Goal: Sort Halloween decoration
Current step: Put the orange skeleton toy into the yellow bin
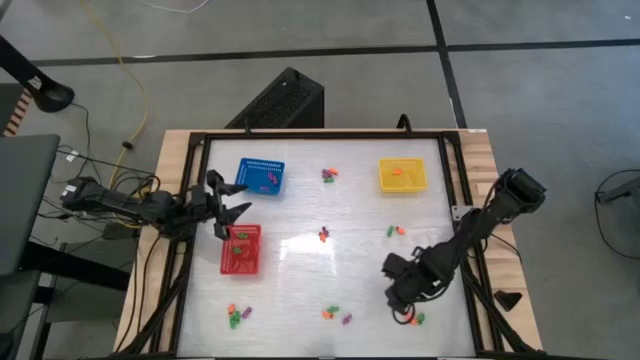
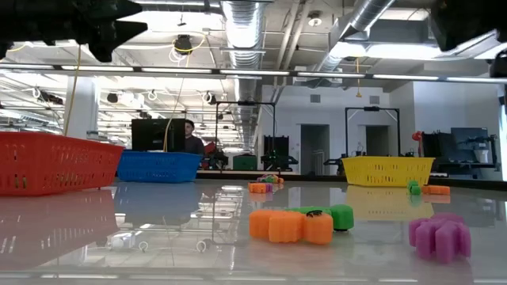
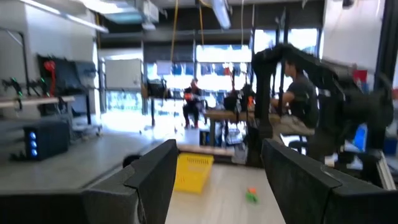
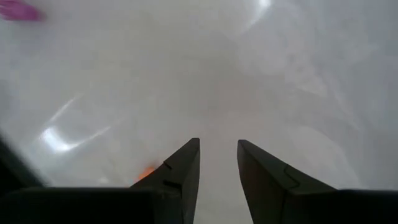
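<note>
Right claw (image 1: pixel 403 312): low over the worktop (image 1: pixel 300 262) at about 5 o'clock in the high view, just to the far side of the small cluster of trinkets (image 1: pixel 413 319) there. The wrist view shows its two fingers (image 4: pixel 180 171) a narrow gap apart with nothing visible between them; an orange trinket (image 4: pixel 147 172) shows just beside one finger.
Left claw (image 1: pixel 228 212): waiting at 9 o'clock, fingers spread wide and empty, between the blue basket (image 1: pixel 260 177) and the red basket (image 1: pixel 241 249).
Halloween decoration: scattered in little heaps, at 12 o'clock (image 1: pixel 328 175), at centre (image 1: pixel 323 235), toward 3 o'clock (image 1: pixel 396 231), at 6 o'clock (image 1: pixel 335 314) and at 7 o'clock (image 1: pixel 238 315). A few pieces already lie in the baskets, including the yellow basket (image 1: pixel 403 175) at 1 o'clock.
Step in hand: probably a pick from the pieces toward 3 o'clock or at centre.
Risk, miss: a piece may sit outside the gap, so the fingers may pinch air or nudge it away.
Risk, double pick: pieces lie touching, so two colours could come up together and land in one basket.
Risk, slide: the glossy worktop may let a tiny trinket skid off toward the near edge.
</note>
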### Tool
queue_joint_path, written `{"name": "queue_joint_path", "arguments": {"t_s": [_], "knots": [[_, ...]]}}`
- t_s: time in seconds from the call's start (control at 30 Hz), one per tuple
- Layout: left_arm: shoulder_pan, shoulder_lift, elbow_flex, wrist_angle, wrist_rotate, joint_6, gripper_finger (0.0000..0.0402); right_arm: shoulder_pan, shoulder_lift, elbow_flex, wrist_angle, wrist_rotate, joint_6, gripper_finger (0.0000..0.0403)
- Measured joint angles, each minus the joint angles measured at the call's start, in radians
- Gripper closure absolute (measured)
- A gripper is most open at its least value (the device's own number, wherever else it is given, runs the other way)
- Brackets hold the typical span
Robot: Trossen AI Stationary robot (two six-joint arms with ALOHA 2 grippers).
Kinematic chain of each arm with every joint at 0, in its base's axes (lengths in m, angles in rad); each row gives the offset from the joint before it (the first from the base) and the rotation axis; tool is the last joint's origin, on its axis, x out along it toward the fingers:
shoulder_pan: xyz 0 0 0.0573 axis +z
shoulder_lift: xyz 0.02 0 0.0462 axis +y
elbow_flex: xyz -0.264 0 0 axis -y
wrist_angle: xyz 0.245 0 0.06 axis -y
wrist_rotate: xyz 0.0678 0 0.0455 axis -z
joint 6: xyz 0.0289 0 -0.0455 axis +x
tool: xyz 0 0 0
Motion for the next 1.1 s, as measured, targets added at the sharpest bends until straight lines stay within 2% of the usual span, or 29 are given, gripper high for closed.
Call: {"name": "queue_joint_path", "arguments": {"t_s": [0.1, 0.2, 0.3, 0.4, 0.53, 0.8, 1.1], "knots": [[0.009, 0.0, 0.0, 0.039, 0.0, 0.022, 0.0175, -0.041, -0.001, -0.045, -0.035, 0.073, -0.033, 0.0252], [0.02, 0.0, 0.0, 0.05, 0.0, 0.031, 0.0175, -0.14, -0.012, -0.078, -0.053, 0.114, -0.11, 0.0238], [0.032, 0.0, 0.0, 0.047, 0.0, 0.024, 0.0175, -0.275, -0.035, -0.117, -0.058, 0.116, -0.138, 0.022], [0.04, 0.0, 0.0, 0.037, 0.0, -0.003, 0.0175, -0.395, -0.054, -0.152, -0.048, 0.097, -0.249, 0.02], [0.044, 0.001, 0.0, 0.013, 0.001, -0.02, 0.0175, -0.494, -0.06, -0.184, -0.046, 0.076, -0.389, 0.0183], [0.044, 0.001, 0.0, -0.019, 0.003, -0.023, 0.0175, -0.57, -0.06, -0.246, 0.024, 0.016, -0.509, 0.0182], [0.044, 0.0, 0.0, -0.068, 0.003, -0.07, 0.0175, -0.622, -0.061, -0.341, 0.167, -0.02, -0.572, 0.0215]]}}
